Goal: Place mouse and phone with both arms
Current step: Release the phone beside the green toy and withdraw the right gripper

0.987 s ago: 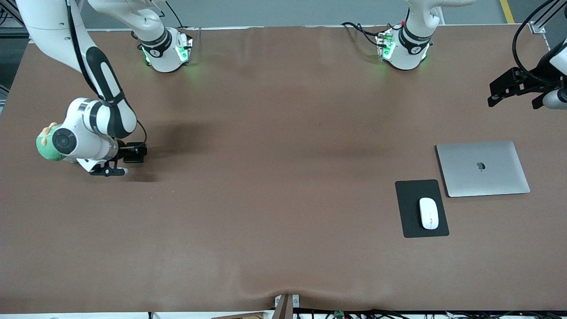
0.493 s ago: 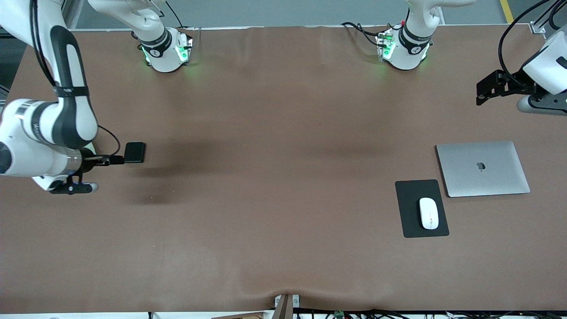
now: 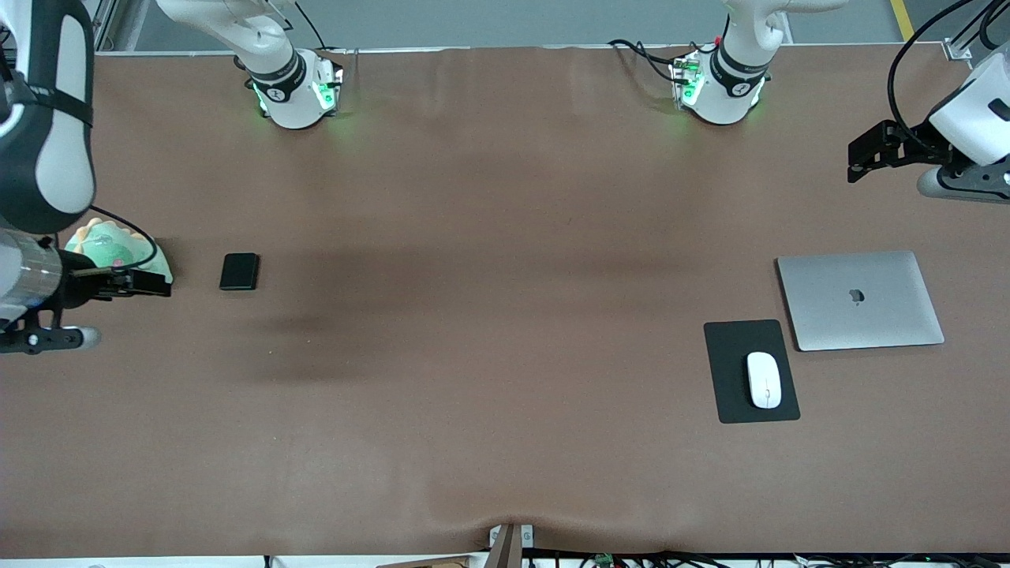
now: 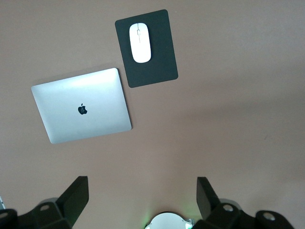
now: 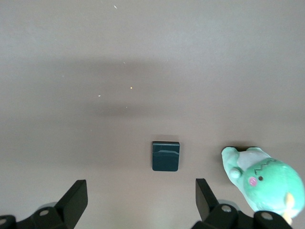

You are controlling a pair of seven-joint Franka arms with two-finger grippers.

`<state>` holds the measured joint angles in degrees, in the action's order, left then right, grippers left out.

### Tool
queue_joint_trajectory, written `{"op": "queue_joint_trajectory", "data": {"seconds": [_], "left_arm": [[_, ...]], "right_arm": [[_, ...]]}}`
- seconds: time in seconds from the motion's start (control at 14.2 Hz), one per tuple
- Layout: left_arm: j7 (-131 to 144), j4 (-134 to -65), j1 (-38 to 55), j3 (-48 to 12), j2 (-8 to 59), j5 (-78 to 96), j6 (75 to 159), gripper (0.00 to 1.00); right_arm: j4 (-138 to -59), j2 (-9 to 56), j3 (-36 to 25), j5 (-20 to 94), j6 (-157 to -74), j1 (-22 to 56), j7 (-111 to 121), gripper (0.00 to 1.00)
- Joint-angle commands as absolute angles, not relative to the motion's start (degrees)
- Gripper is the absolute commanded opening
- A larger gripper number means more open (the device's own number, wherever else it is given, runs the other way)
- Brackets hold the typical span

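The black phone (image 3: pixel 239 271) lies flat on the brown table toward the right arm's end; it also shows in the right wrist view (image 5: pixel 166 156). My right gripper (image 3: pixel 150 285) (image 5: pixel 140 200) is open and empty, raised above the table beside the phone. The white mouse (image 3: pixel 764 379) lies on a black mouse pad (image 3: pixel 730 355) toward the left arm's end; both show in the left wrist view, mouse (image 4: pixel 141 42) and pad (image 4: pixel 159 67). My left gripper (image 3: pixel 864 154) is open and empty, high over the table's edge (image 4: pixel 141 198).
A closed silver laptop (image 3: pixel 860 300) lies beside the mouse pad, farther from the front camera (image 4: pixel 81 112). A green plush toy (image 3: pixel 118 251) sits next to the phone, toward the right arm's end (image 5: pixel 262 179). The arms' green-lit bases (image 3: pixel 296 91) stand along the back edge.
My right gripper rose and drew back toward the right arm's end, uncovering the plush toy. The phone stays on the table. The left gripper shifted slightly.
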<state>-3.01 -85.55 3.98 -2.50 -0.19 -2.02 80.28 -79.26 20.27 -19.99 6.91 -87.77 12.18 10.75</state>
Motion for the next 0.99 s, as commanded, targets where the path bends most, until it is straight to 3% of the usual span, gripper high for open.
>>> {"op": "queue_joint_trajectory", "data": {"seconds": [0.0,0.42,0.7,0.92], "left_arm": [[-4.6,-85.3,3.6,-2.2,-0.5,-1.0,79.9,1.0],[-4.6,-85.3,4.2,-2.6,-0.4,-0.6,84.4,1.0],[-4.0,-85.4,4.3,-2.7,-0.5,-0.6,84.4,1.0],[-3.9,-85.4,4.3,-2.7,-0.4,-0.8,84.4,1.0]], "right_arm": [[-73.3,20.8,-19.4,7.6,-82.6,10.0,11.4,1.0],[-70.1,16.1,-16.6,7.6,-75.4,6.5,10.8,1.0],[-70.2,12.2,-11.4,6.9,-74.5,2.6,10.9,1.0],[-71.4,8.6,-11.0,6.7,-73.7,2.6,6.8,1.0]]}}
